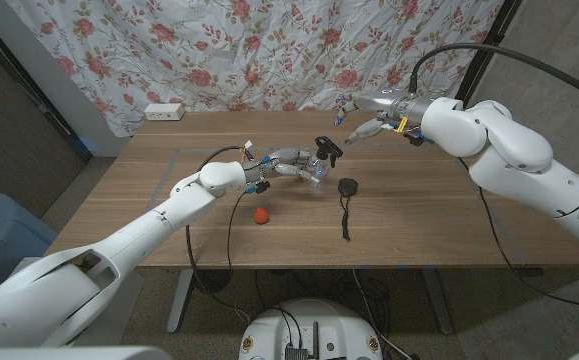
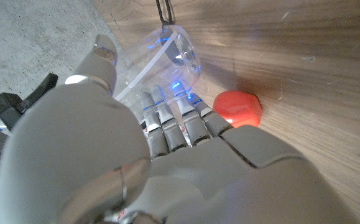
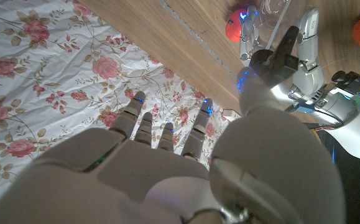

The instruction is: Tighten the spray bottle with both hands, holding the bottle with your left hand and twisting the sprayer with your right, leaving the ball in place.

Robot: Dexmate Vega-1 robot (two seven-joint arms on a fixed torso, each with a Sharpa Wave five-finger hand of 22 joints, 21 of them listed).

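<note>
Your left hand grips the clear plastic spray bottle, fingers wrapped round the body; left wrist view shows the fingers curled on the transparent wall. The bottle is tilted over, held just above the wooden counter near its middle. The black sprayer head sits on the bottle's far end, pointing toward your right side.

Your right hand is up in the air, well apart from the sprayer, beyond and to the right of it. It holds nothing; fingers are apart and extended. Right wrist view confirms this: fingertips are spread against the floral curtain, nothing between them.

The small red strawberry lies on the counter just in front of your left hand, not touched. In the left wrist view another red thing is right beside the knuckles.

A round black disc with a thin black strap lies on the counter just right of the bottle, strap trailing toward the robot.

A white power strip sits at the far left edge of the counter. Floral curtain backdrop behind.
</note>
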